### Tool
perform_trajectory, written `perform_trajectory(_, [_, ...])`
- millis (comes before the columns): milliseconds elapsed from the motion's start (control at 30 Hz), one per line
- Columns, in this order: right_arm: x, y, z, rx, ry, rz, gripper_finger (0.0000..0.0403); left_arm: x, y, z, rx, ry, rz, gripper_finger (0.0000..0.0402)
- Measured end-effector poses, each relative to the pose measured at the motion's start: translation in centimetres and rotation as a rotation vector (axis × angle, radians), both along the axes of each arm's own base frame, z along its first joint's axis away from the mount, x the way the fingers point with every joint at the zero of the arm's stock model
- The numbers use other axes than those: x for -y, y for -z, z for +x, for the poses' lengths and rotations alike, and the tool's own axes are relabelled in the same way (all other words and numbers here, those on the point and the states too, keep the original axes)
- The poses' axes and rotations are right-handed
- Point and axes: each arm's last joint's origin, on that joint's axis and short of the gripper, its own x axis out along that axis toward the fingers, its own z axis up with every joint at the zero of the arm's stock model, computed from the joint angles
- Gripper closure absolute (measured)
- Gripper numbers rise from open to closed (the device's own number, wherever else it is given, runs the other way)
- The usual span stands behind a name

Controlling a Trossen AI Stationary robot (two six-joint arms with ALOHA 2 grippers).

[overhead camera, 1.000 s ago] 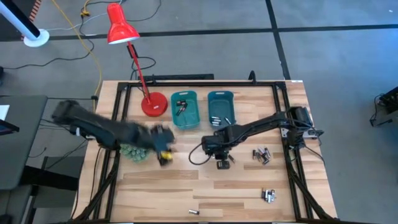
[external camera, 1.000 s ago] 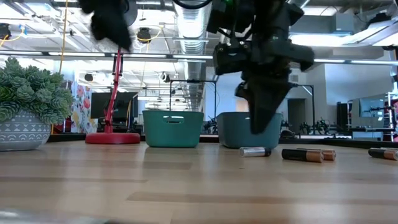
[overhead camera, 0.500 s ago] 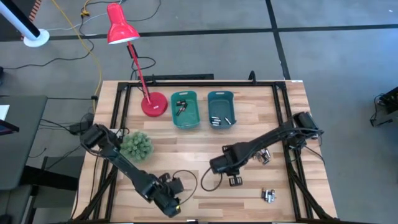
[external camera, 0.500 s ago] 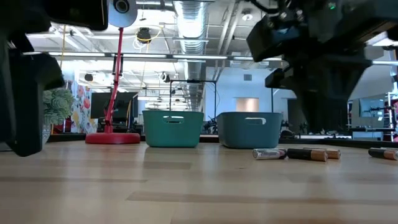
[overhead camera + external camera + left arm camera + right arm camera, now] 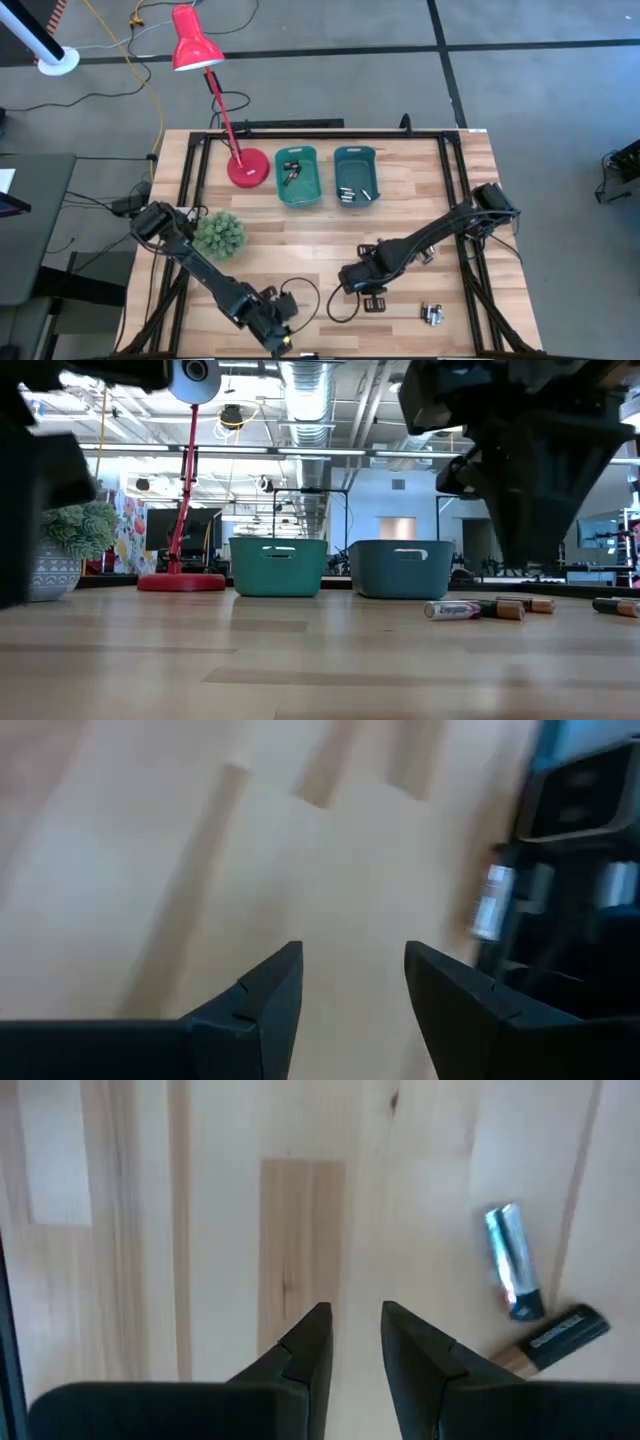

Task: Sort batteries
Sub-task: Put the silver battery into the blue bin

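Batteries lie loose on the wooden table: a small cluster (image 5: 432,314) near the right front, and another cluster (image 5: 425,252) beside the right arm. In the low view a silver battery (image 5: 452,609) and a dark one (image 5: 510,607) lie side on. My left gripper (image 5: 352,970) is open over bare wood at the near edge (image 5: 280,338), with a blurred battery (image 5: 490,902) off to one side. My right gripper (image 5: 354,1325) hovers narrowly open at mid-table (image 5: 372,297), beside a silver-blue battery (image 5: 512,1275) and a black one (image 5: 560,1335). Neither gripper holds anything.
Two teal bins (image 5: 297,176) (image 5: 355,174) stand side by side at the far middle, each with a few batteries inside. A potted spiky plant (image 5: 220,235) sits beside the left arm and a red lamp base (image 5: 247,167) beyond it. Black rails (image 5: 468,230) line the table's sides.
My left gripper has swept from beside the plant to the table's near edge. My right gripper has moved from in front of the bins toward the near edge, staying above the table. In the low view the silver battery has shifted a little to the right.
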Motion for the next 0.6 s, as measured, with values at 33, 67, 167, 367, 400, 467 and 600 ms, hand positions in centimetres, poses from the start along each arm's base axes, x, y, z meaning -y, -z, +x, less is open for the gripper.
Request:
perform_trajectory(33, [-0.1,0.0,0.0,0.006,-0.001,0.002,0.0294,0.3,-0.1,-0.1,0.013,0.009,-0.013,0.0230])
perform_trajectory(67, [-0.2,0.0,0.1,0.012,-0.004,0.005,0.0294,0.6,-0.2,-0.2,0.023,0.019,-0.022,0.0230])
perform_trajectory(167, [-0.1,-0.1,0.2,0.029,-0.025,0.005,0.0294,1.0,-0.1,-0.7,0.015,0.038,-0.011,0.0230])
perform_trajectory(367, [0.1,-0.1,0.3,0.039,-0.099,-0.013,0.0294,1.0,0.2,-1.4,-0.015,0.121,0.080,0.0230])
perform_trajectory(400, [0.1,-0.1,0.3,0.040,-0.102,-0.014,0.0294,0.8,0.4,-1.6,-0.033,0.136,0.105,0.0230])
perform_trajectory(467, [0.3,-0.1,0.4,0.042,-0.110,-0.017,0.0294,0.5,0.6,-1.9,-0.074,0.157,0.155,0.0230])
perform_trajectory(600, [0.6,0.0,0.4,0.041,-0.165,-0.033,0.0291,-0.4,1.0,-2.3,-0.148,0.155,0.220,0.0230])
